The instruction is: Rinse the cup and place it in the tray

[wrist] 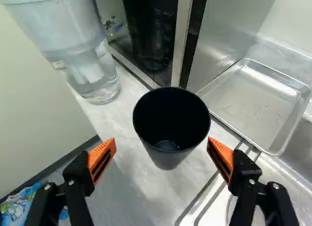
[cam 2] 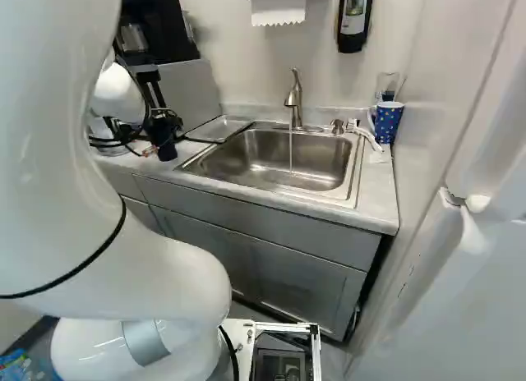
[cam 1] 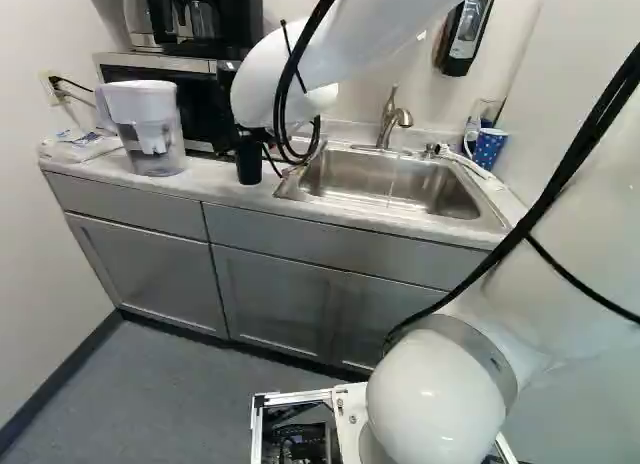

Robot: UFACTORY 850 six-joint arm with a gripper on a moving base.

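With the gripper [wrist: 162, 142] spread wide astride the black cup [wrist: 170, 128], centre the 2 orange pads [wrist: 103, 155], then squeeze evenly and lightly.

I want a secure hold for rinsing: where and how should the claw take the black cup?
Best, I think, by the outer wall just below the rim, one finger each side, coming from the side away from the pitcher and microwave. The cup stands upright and narrows downward, so its wider rim should help stop slipping. The open claw already straddles it.
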